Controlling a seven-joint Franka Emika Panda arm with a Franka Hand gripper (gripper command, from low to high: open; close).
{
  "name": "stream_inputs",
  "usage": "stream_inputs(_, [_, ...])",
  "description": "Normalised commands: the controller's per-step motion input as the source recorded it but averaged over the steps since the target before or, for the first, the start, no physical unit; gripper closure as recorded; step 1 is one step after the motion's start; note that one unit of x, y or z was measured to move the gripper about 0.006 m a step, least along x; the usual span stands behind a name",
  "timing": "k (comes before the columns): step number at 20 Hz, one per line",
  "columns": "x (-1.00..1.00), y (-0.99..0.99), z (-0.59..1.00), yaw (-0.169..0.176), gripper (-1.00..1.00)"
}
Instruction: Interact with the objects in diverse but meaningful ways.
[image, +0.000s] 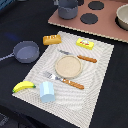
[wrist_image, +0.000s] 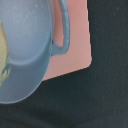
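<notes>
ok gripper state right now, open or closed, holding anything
Gripper: out of sight in both views, but open and holding nothing; the wrist view shows only a grey pot below.

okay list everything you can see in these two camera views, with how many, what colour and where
placemat: 1, pale striped, middle of the dark table
plate: 1, tan, centre of placemat
fork: 1, orange handle, below plate
knife: 1, orange handle, above plate
bread loaf: 1, orange-brown, placemat's far corner on the exterior view's left
packet: 1, yellow with red mark, far edge of placemat
banana: 1, yellow, near corner on the exterior view's left
cup: 1, light blue, beside banana
pan: 1, grey, off placemat on the exterior view's left
stove: 1, pink with black burners, far side
pot: 1, grey, on stove
bowl: 1, beige, stove's right edge
gripper: not in view
</notes>
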Motion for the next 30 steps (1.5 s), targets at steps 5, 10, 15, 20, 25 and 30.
stream_inputs(5, [-0.36, 0.02, -0.2, -0.041, -1.0])
stream_inputs(10, [-0.18, 0.02, -0.19, -0.099, -1.0])
stream_inputs(15, [-0.17, 0.0, -0.2, -0.134, -1.0])
stream_inputs(20, [-0.17, 0.01, -0.19, -0.128, -1.0])
stream_inputs(25, [-0.15, 0.03, -0.15, -0.074, -1.0])
stream_inputs(30, [-0.03, 0.16, -0.05, -0.015, -1.0])
